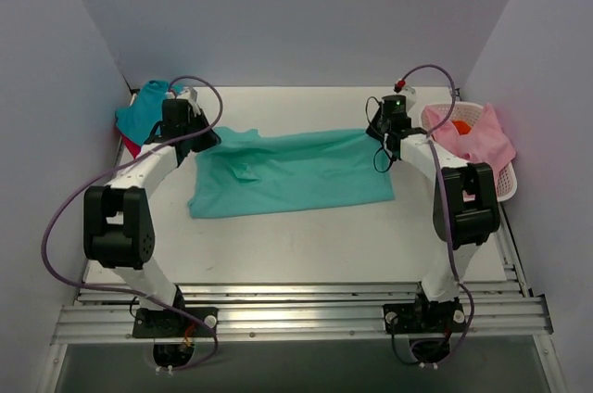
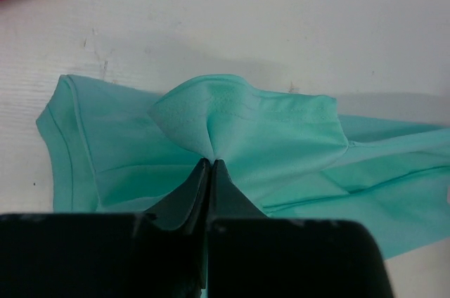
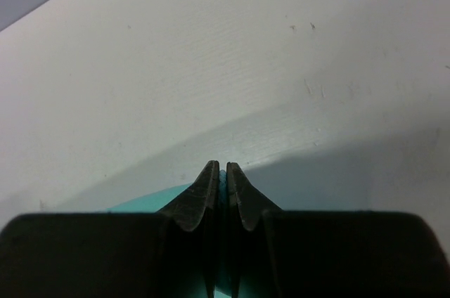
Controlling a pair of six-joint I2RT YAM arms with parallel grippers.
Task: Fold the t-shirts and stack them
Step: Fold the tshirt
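White table [image 1: 306,245]: left fingers [image 2: 195,187], right fingers [image 3: 206,182] each clamped on mint-green t-shirt [image 1: 296,175] edge.

The large light mint-green cloth t-shirt [image 1: 292,175] lies spread across the middle of the flat white table [image 1: 306,245]. The left gripper [image 1: 206,138] pinches its far left corner, and the right gripper [image 1: 387,141] pinches its far right corner. The darker teal cloth t-shirt [image 1: 141,113] sits in the table's far left corner, behind the left gripper, with the magenta-red cloth t-shirt [image 1: 131,145] touching its near side. The white plastic lattice basket [image 1: 505,184] stands at the far right edge, with a pink cloth [image 1: 477,141] draped in it.
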